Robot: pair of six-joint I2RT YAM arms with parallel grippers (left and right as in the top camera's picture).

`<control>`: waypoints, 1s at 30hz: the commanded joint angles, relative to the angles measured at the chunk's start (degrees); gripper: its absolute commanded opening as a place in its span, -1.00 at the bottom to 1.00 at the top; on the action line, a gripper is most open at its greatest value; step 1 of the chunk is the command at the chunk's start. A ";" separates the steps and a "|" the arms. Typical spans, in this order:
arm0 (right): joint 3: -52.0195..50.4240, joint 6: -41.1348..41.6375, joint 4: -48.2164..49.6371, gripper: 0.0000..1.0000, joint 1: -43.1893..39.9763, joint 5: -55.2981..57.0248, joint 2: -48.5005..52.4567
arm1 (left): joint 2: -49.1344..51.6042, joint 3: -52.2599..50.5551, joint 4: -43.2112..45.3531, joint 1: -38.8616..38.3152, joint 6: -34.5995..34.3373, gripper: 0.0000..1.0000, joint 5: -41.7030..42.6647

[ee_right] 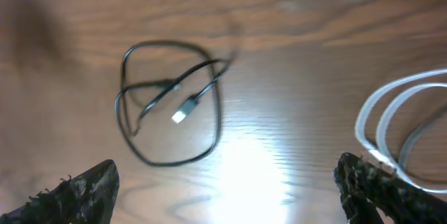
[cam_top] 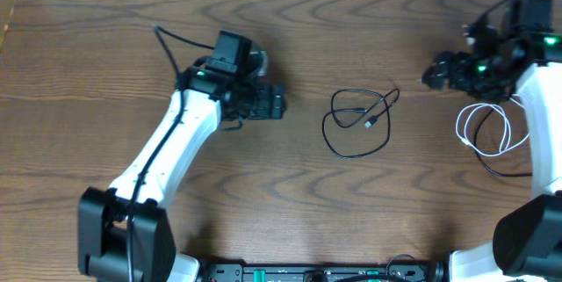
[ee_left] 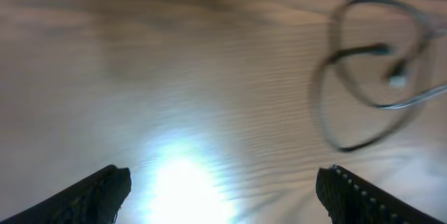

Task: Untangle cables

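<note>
**Position.** The black cable (cam_top: 358, 112) lies in a loose coil near the middle of the table (cam_top: 263, 203). The white cable (cam_top: 460, 126) lies coiled well apart from it, on the right, beside the right arm. The two do not cross, so the task appears nearly complete. The step in hand is judged to be moving the right gripper to grasp a cable.

**Tools.** The left gripper (cam_top: 279, 104) hovers left of the black cable, jaws wide and empty. The right gripper (cam_top: 432, 75) hovers between the two cables, toward the far side, likewise wide and empty.

**Procedure.** If a coil needs moving, pinch one outer strand, not the overlap near the plug (ee_right: 180, 116). Lift low and drag away from the other cable.

**Clearance.** Open wood lies on the near and left sides of the black cable. A thicker dark wire (cam_top: 505, 169) runs under the loops of the white cable. Keep the fingers off it.
</note>
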 commanded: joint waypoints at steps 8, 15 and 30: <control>-4.85 3.80 3.65 0.89 14.16 6.03 0.39 | -1.51 0.70 -8.74 5.88 1.11 0.81 -13.75; -15.34 13.49 16.74 0.86 21.07 10.49 0.39 | -1.51 0.70 -10.10 8.26 1.11 0.81 -13.92; -34.82 27.93 34.49 -0.10 25.70 24.98 0.39 | -1.51 0.70 -10.62 8.24 1.09 0.81 -13.90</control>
